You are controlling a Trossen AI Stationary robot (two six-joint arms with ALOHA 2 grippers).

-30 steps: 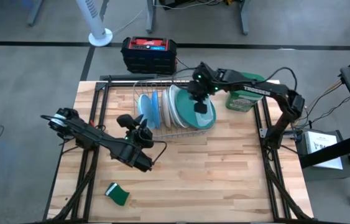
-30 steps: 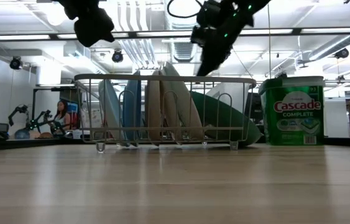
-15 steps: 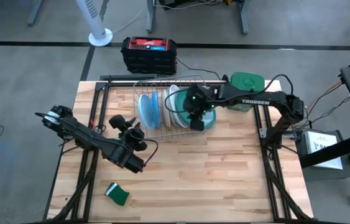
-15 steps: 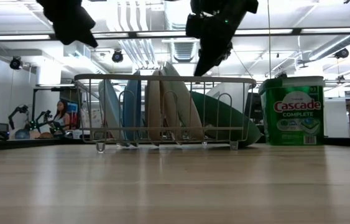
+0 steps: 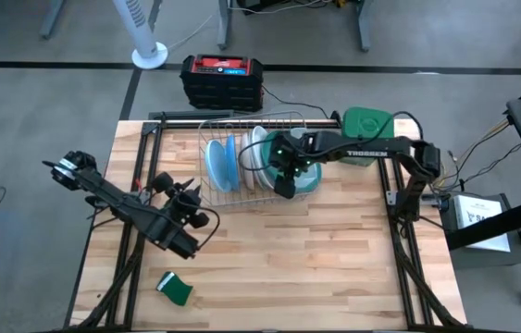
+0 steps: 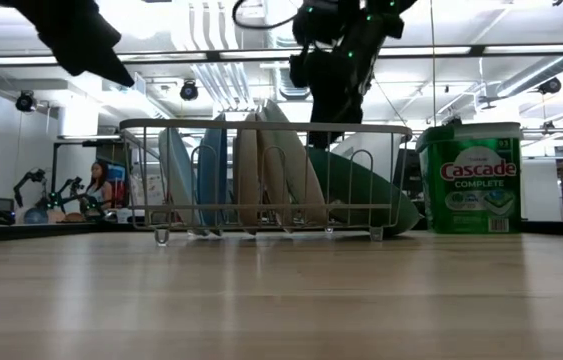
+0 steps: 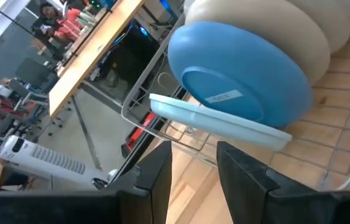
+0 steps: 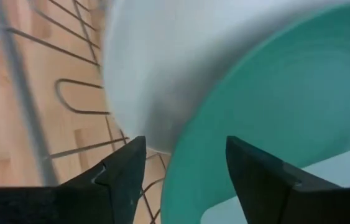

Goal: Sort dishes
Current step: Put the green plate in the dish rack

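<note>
1. A wire dish rack [image 5: 283,120] stands at the far middle of the wooden table [image 5: 334,259], and the plates stand on edge inside it in a row
2. The light blue plates [image 5: 220,163] are at the rack's left end; in the left wrist view one shows a round blue back with a small sticker [image 7: 224,97]
3. The white plates [image 6: 261,165] stand in the middle, cream-toned and upright between the wires
4. The teal-backed plate [image 5: 304,174] is at the rack's right end, tilted and leaning over the side; its back is solid teal-green [image 8: 286,112]
5. A green-lidded detergent tub [image 5: 367,129] sits just right of the rack; a green sponge [image 5: 176,290] lies well apart near the table's front left
6. The right gripper [image 5: 283,180] is over the rack at the teal plate, fingers spread, with the plate's rim between them but not clamped
7. The left gripper [image 5: 186,192] hangs left of the rack, fingers partly apart and holding nothing
</note>
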